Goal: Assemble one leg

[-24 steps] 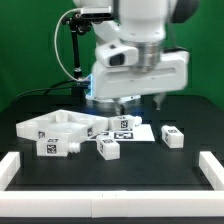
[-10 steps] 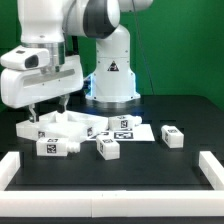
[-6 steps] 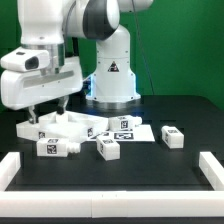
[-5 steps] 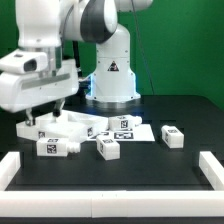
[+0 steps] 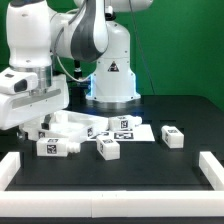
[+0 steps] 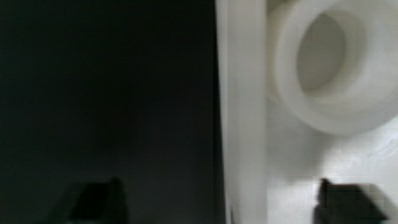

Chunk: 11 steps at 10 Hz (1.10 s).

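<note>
By the marker board [image 5: 141, 133], leg [image 5: 108, 149] horizontal

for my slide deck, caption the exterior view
Hand hangs low over large flat white rimmed panel; a stubby white tagged plastic peg lies nearby

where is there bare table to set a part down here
Bare black table runs between the lone leg and the white wall on the exterior view's right, and along the front wall. Crowded: the panel, marker board and gripper on that view's left.

Arm [image 5: 35, 90] low, fingers [image 6: 98, 198] apart, pointing down.
</note>
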Each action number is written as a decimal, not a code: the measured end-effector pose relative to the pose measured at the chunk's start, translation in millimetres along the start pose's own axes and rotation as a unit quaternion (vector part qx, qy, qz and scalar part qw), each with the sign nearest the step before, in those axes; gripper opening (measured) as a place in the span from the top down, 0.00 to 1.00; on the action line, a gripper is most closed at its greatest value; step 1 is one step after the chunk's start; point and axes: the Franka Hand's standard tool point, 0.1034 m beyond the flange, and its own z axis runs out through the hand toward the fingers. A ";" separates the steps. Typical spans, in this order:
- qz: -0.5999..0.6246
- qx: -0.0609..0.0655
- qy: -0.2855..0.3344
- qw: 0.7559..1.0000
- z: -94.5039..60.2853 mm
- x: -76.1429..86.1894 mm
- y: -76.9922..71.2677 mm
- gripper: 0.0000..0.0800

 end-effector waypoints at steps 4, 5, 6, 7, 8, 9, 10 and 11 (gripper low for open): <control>0.000 0.000 0.000 1.000 0.3 -0.1 -0.2 0.90; 0.001 0.000 0.000 1.000 0.3 -0.2 -0.3 0.93; 0.012 0.010 -0.001 1.000 -1.3 -4.2 -2.8 0.93; 0.042 0.027 -0.002 0.999 -13.1 -13.3 -4.9 0.93; 0.076 0.029 -0.001 0.997 -29.9 -15.6 -1.8 0.93; 0.124 0.030 -0.002 0.992 -45.5 -8.5 -0.3 0.93; 0.181 0.039 -0.007 0.983 -60.5 7.8 -1.8 0.93; 0.248 0.037 -0.012 0.968 -68.6 31.9 3.5 0.93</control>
